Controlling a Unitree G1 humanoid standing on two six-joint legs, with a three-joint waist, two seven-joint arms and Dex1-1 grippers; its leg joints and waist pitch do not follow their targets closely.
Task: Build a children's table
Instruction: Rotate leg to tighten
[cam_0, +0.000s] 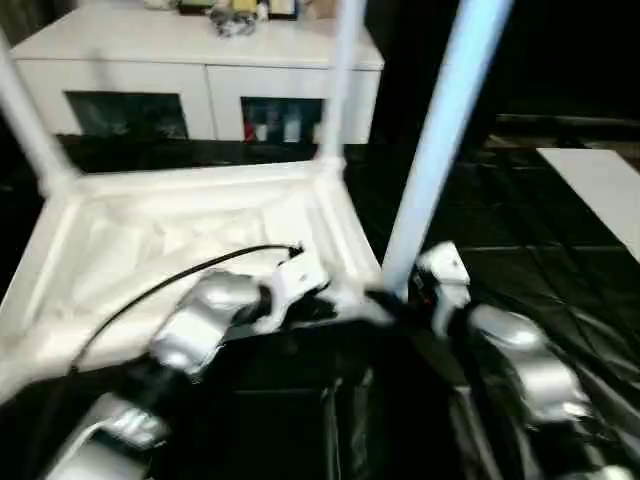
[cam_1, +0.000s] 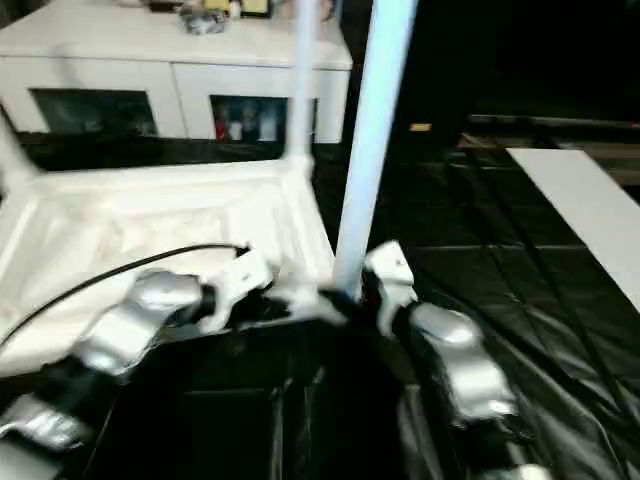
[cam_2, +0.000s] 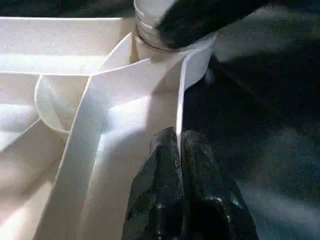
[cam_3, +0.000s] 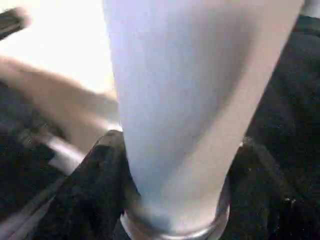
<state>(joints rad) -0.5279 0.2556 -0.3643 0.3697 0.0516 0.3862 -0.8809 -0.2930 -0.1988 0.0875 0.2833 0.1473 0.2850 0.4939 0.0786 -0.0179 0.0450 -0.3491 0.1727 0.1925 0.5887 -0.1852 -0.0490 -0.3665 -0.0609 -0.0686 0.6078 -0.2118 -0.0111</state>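
White cabinet (cam_0: 200, 55) stands at far side of scene on dark floor (cam_0: 560, 280). Two dark glass doors (cam_0: 125, 115) in cabinet front; coloured items dimly visible behind right-hand pane. Small cluttered objects (cam_0: 235, 15) on cabinet top, too blurred to identify. Flat white panel (cam_0: 600, 190) lies on floor well right of cabinet. Floor glossy black, with reflections.

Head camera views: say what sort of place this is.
Probably an indoor room staged for robot work, perhaps a lab made up like a living room: a white cabinet with dark glass doors stands behind, shiny black sheeting covers the floor, and the upturned tabletop lies on it.
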